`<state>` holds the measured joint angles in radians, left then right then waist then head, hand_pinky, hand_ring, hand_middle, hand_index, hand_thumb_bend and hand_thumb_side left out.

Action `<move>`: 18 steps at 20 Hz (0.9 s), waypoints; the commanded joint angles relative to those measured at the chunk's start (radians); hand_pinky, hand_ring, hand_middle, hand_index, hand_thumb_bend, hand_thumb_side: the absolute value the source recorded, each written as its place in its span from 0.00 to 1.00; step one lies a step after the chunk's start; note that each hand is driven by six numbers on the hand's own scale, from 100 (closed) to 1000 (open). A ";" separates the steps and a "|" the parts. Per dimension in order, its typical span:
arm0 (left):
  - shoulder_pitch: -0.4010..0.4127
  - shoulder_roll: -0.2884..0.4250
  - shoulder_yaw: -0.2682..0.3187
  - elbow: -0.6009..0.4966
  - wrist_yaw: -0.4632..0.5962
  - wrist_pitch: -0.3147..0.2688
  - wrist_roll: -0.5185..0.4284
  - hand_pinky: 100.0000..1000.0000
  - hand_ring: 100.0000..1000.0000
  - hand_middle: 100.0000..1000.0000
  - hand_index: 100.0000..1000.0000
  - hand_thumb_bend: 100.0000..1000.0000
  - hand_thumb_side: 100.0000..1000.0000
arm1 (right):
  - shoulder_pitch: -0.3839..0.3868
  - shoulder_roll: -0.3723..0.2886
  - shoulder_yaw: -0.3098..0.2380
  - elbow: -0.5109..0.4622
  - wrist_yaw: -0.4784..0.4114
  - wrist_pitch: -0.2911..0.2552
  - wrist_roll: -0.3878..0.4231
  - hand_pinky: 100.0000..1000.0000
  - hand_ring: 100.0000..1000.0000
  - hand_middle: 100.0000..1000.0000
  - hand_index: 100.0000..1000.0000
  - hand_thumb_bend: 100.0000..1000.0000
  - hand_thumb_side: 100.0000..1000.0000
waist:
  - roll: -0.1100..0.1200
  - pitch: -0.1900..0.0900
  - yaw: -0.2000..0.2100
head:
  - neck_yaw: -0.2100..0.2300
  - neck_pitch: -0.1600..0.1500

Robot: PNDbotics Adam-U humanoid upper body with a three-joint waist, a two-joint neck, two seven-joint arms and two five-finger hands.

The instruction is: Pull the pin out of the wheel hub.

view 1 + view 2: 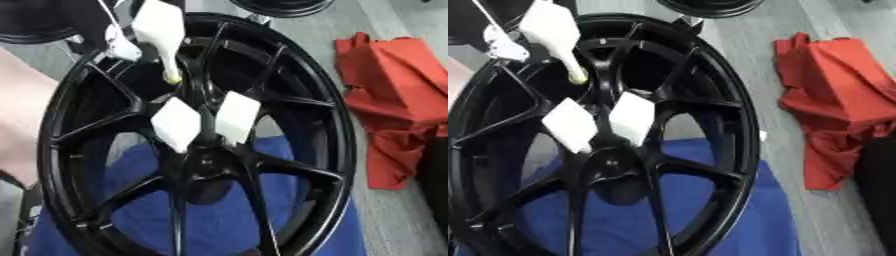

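Black wheel hub (201, 165), rim cropped, pin indiscernible

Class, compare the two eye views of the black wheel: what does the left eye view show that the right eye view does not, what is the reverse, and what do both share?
Only the left eye view shows the wheel's left rim in full, with a wide pale area beside it; the right eye view cuts that rim off.

Only the right eye view shows a small white speck on the floor beside the right rim.

Both show the black spoked wheel, two white pieces at its hub, a white hand reaching in from the top, the blue cloth underneath and the red cloth at right.
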<state>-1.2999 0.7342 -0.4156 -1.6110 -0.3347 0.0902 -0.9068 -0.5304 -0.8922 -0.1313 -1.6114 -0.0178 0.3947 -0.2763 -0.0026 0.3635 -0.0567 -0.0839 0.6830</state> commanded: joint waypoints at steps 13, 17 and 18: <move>0.297 0.314 0.345 0.079 0.010 0.078 0.149 0.89 0.85 0.82 0.87 0.18 0.33 | 0.015 -0.048 -0.042 -0.019 -0.015 -0.002 -0.033 0.57 0.41 0.44 0.55 0.00 0.33 | -0.011 -0.027 0.038 | -0.028 -0.009; 0.338 0.329 0.371 0.109 -0.008 0.091 0.179 0.91 0.90 0.90 0.94 0.27 0.94 | 0.015 -0.046 -0.043 -0.017 -0.016 -0.003 -0.034 0.57 0.41 0.44 0.55 0.00 0.33 | -0.017 -0.029 0.039 | -0.029 -0.009; 0.342 0.330 0.376 0.115 -0.012 0.099 0.195 0.91 0.90 0.91 0.94 0.26 0.98 | 0.015 -0.046 -0.043 -0.018 -0.017 -0.003 -0.034 0.57 0.41 0.44 0.55 0.00 0.33 | -0.018 -0.029 0.040 | -0.030 -0.009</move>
<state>-0.9471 1.0185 -0.0662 -1.4974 -0.3426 0.1843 -0.7273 -0.5083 -0.8942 -0.1599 -1.6129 -0.0295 0.3920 -0.3047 -0.0207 0.3628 -0.0177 -0.1093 0.6831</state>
